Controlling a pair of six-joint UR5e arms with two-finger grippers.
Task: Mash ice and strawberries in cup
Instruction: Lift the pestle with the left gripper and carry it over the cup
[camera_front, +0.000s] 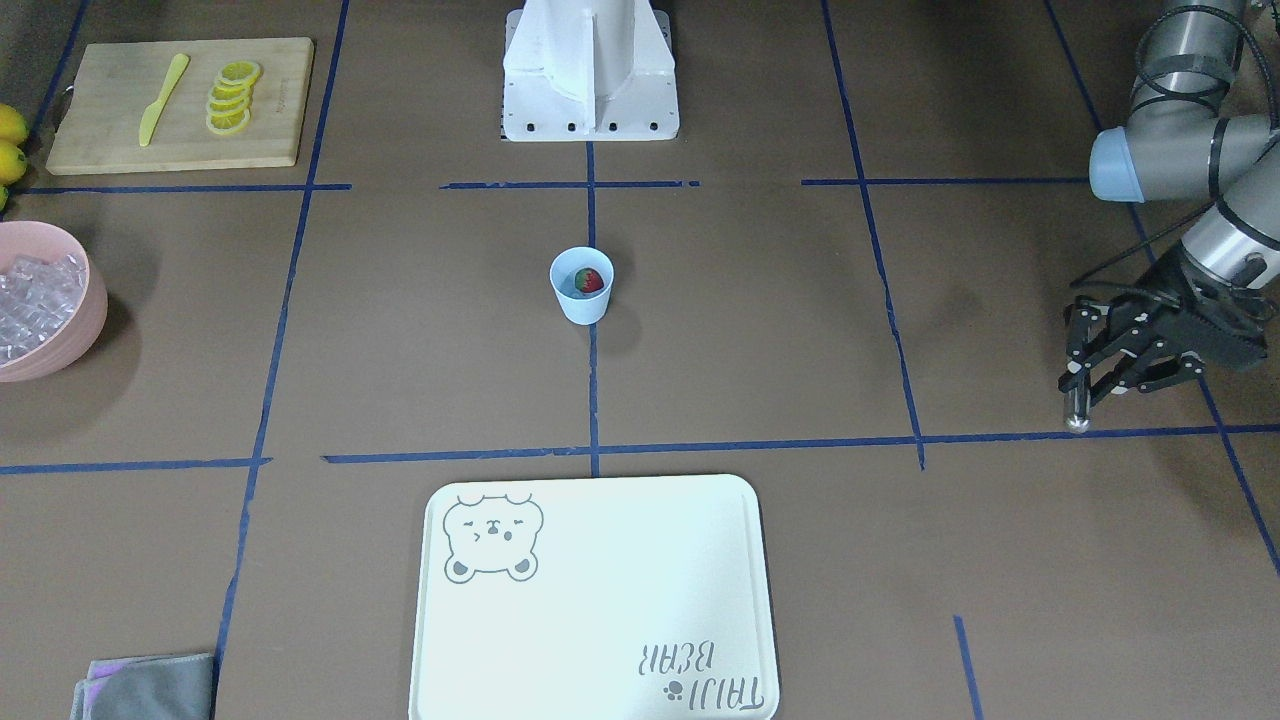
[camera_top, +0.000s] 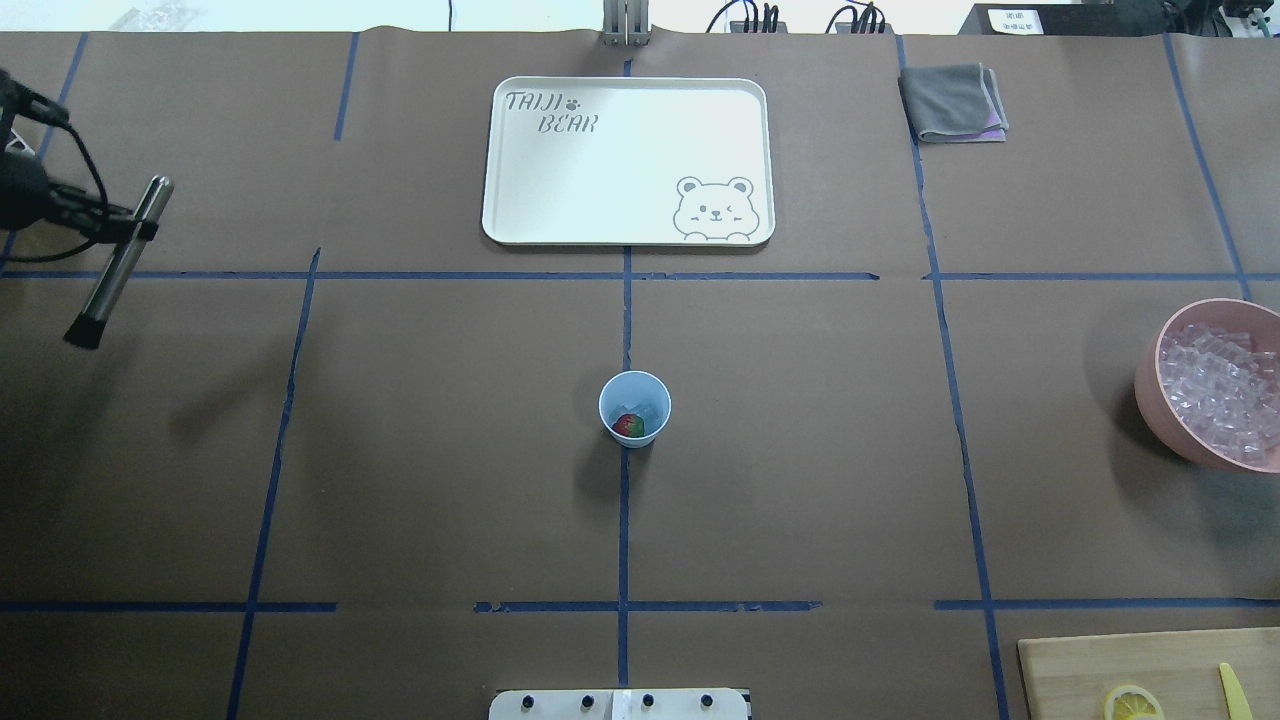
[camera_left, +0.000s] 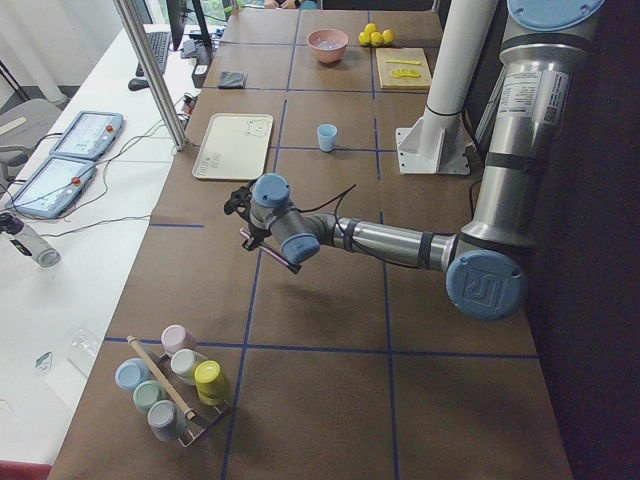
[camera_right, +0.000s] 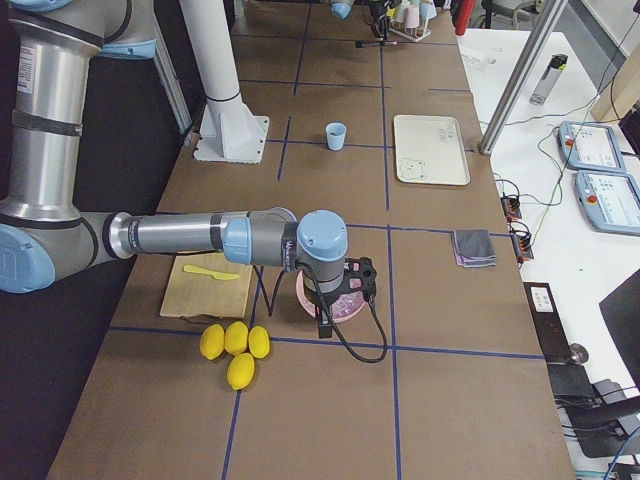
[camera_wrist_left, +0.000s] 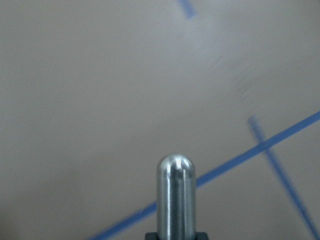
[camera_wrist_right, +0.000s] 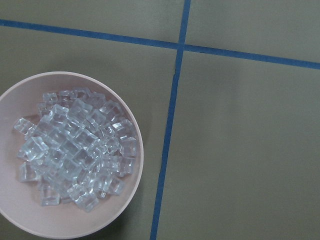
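The pale blue cup (camera_top: 634, 394) stands at the table's centre on a blue tape line. Inside it lies a red strawberry (camera_top: 628, 425), with a pale piece that looks like ice (camera_top: 648, 410) beside it. More ice (camera_wrist_right: 75, 155) fills a pink bowl (camera_top: 1150, 385) at the table's right end. My left gripper (camera_front: 1088, 380) hangs far off to the left of the cup, shut on a metal muddler (camera_top: 120, 262). The muddler's rounded tip (camera_wrist_left: 176, 172) points at bare table. My right gripper (camera_right: 340, 290) hovers over the bowl; it is open.
A white bear tray (camera_top: 520, 215) lies beyond the cup, with a grey cloth (camera_top: 953, 102) to its right. A wooden board (camera_front: 120, 150) holds lemon slices (camera_front: 232, 96) and a yellow knife (camera_front: 162, 98). Whole lemons (camera_right: 235, 348) and a rack of cups (camera_left: 170, 385) sit at the table's ends.
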